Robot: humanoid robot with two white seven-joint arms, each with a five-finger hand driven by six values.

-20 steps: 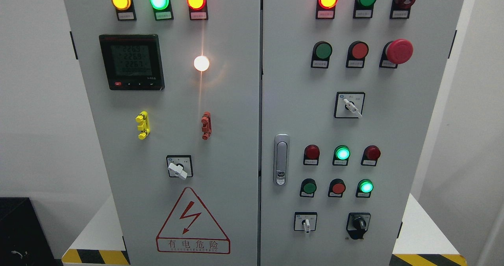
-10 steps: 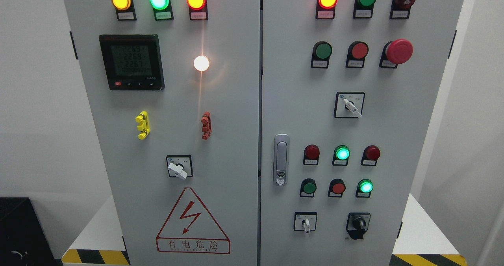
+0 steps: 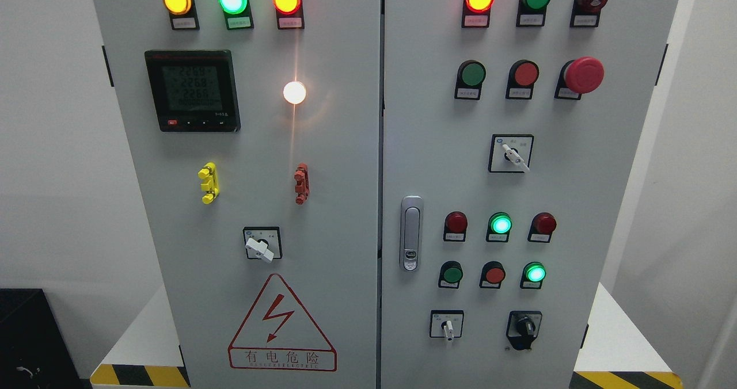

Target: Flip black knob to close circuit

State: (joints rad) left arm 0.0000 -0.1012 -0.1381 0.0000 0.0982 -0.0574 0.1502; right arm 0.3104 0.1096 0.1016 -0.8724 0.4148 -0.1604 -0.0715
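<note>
The black knob (image 3: pixel 524 324) sits low on the right door of the gray cabinet (image 3: pixel 345 147), right of a white switch (image 3: pixel 447 327) — its grip runs roughly upright, tipped slightly left at the top. We see neither hand, so we cannot tell their fingers' state — nothing touches the knob.

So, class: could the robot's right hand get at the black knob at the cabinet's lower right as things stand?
Probably yes. Nothing covers the black knob; the panel before it is bare. But neither hand is in view, so its starting position is unknown.
</note>
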